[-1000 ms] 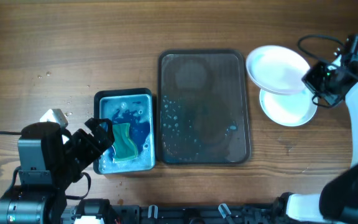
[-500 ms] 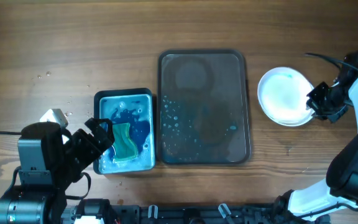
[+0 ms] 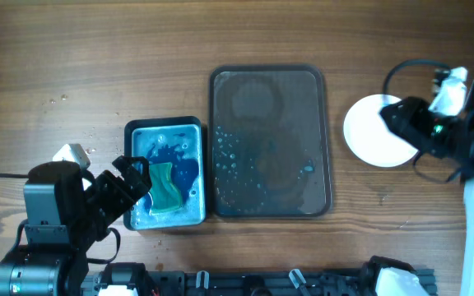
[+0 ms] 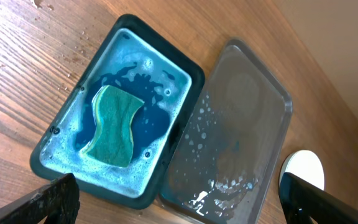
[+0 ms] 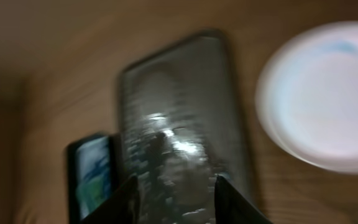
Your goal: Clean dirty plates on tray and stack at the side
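Left fingers (image 4: 48, 202) and right fingers (image 5: 129, 199) stand parted, empty, over the wood table (image 3: 97, 49); plates (image 3: 369, 136) lie beside the wet tray (image 3: 286, 107).

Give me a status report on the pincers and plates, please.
Left pincer open over the basin. Right pincer open, empty, by the plates. Plates lie right of the tray; tray wet, nothing blocking.

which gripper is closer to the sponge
Left. The left gripper hovers at the basin's edge beside the sponge; the right gripper is far off, beyond the tray, at the plates.
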`<state>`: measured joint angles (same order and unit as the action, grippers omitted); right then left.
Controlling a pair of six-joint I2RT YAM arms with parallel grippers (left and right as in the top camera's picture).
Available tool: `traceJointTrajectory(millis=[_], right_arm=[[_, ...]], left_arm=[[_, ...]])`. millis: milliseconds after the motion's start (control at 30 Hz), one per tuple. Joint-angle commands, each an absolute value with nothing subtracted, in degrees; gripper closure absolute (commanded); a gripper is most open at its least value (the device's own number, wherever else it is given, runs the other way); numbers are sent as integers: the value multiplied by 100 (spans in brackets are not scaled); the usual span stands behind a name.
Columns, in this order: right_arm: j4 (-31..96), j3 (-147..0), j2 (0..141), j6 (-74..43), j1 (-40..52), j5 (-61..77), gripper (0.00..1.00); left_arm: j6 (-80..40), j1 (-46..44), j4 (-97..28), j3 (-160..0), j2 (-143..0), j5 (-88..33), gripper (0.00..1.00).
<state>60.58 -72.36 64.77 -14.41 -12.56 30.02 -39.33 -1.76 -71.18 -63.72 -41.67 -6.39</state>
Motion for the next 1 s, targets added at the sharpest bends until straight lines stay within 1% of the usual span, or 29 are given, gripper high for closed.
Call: traceJointTrajectory(millis=[0, 33, 133, 267, 467, 633, 800, 967], right_arm=[[6088, -7317, 5395, -401, -587, 3983, 47], [6143, -7317, 5183, -412, -454, 3892, 0], [6289, -7317, 4639, -740, -246, 3854, 0], [6357, -7317, 4209, -1210, -244, 3852, 0], [6399, -7317, 4099, -1227, -134, 3809, 0], [6049, -7085, 4097, -1197, 106, 2766, 0], [4873, -6003, 3562, -1201, 506, 1356, 0], [3743, -4108, 2198, -1203, 563, 1153, 0]], left_arm=[[-3924, -174, -7100, -6420, -4163, -722, 0], [-3924, -174, -7100, -6420, -4163, -722, 0], [-3924, -174, -7100, -6420, -4163, -722, 0], [-3924, -174, -7100, -6420, -4163, -722, 0], [-3924, -174, -7100, -6420, -4163, -722, 0], [-3924, -174, -7100, -6420, -4163, -722, 0], [-3924, -174, -7100, -6420, -4163, -722, 0], [-3924, -174, -7100, -6420, -4163, -722, 0]])
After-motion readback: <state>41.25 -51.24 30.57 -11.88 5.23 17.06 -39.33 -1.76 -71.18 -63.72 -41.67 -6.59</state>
